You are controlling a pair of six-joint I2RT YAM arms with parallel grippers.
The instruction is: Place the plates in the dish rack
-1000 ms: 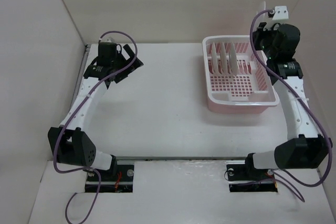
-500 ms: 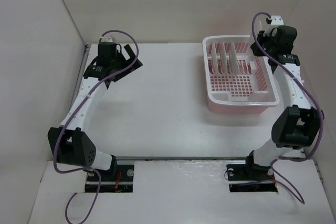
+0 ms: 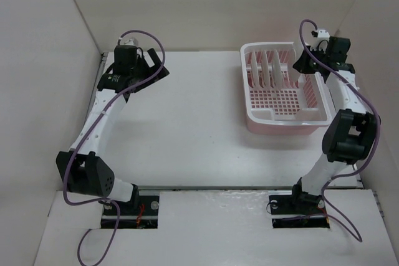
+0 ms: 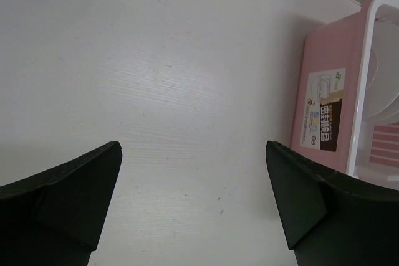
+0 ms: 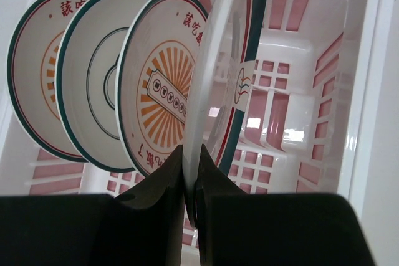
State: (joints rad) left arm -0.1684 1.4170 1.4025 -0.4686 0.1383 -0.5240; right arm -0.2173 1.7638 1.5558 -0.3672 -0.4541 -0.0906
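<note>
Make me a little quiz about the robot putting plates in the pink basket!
1. True or false: the left gripper is shut on something.
2. How many plates stand in the dish rack with no gripper touching them? A) two B) three C) five
3. Fill the gap: the right gripper pinches the fourth plate by its ____.
Key: 1 false, it is open over the table. 2 B. 3 rim.
</note>
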